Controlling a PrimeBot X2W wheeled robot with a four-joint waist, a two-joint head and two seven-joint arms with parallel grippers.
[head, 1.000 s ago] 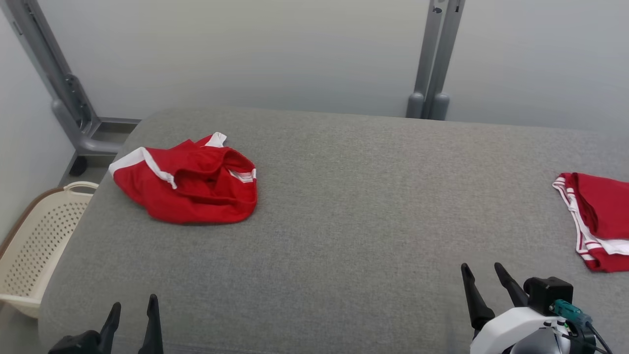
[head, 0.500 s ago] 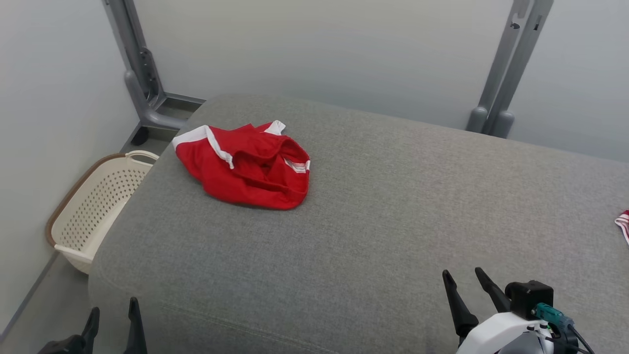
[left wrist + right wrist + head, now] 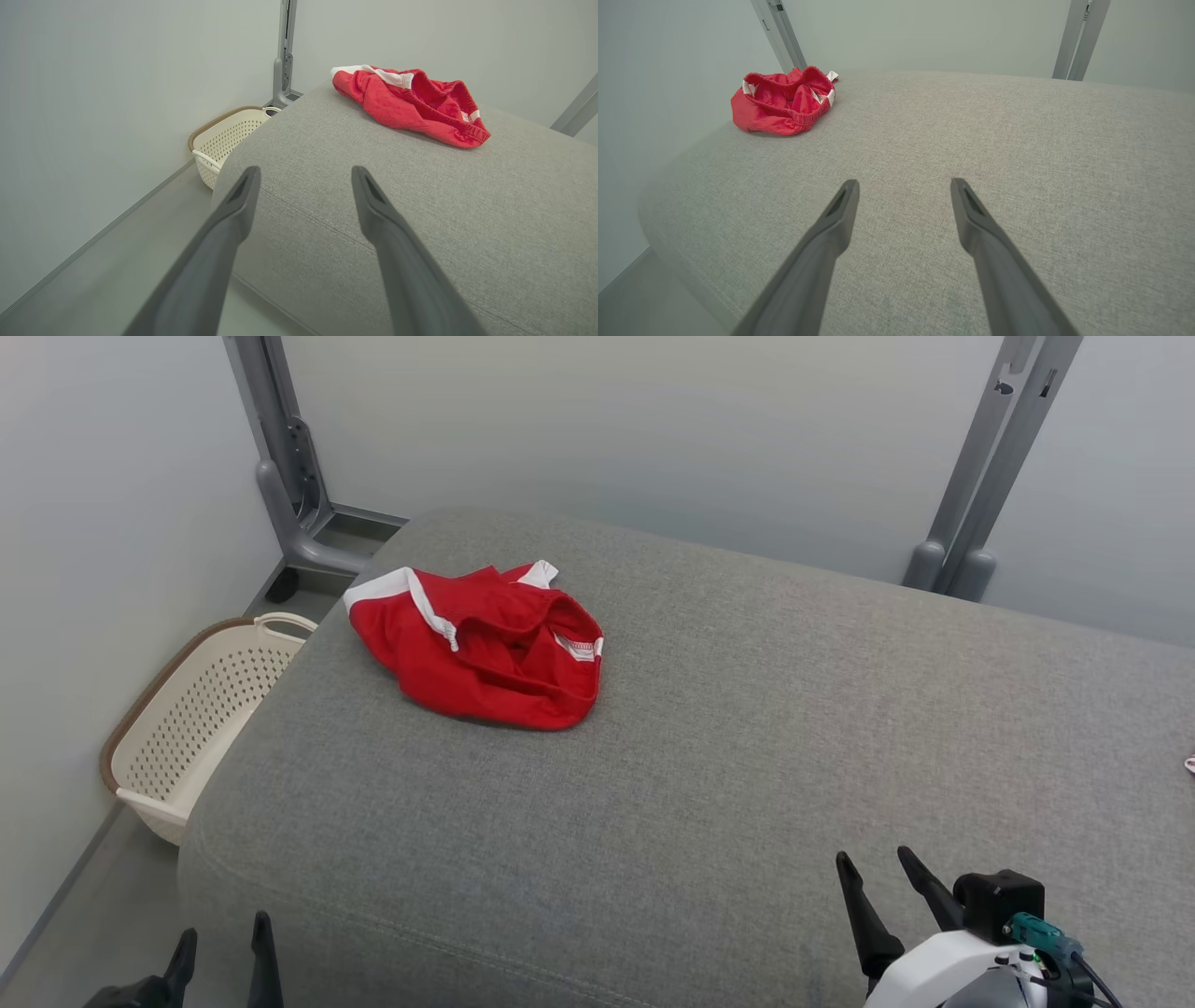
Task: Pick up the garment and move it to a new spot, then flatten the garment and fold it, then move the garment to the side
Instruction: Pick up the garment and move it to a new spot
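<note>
Both wide-open, empty: left pincer point(image 3: 224, 930), right pincer point(image 3: 874, 855), well apart from garment point(image 3: 481, 651).

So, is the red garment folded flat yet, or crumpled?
Crumpled. The red garment lies in a loose heap on the grey cushion, waistband gaping open, white trim twisted.

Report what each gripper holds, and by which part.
Nothing. The jaws of the left gripper and right gripper stand open; the red garment lies apart.
</note>
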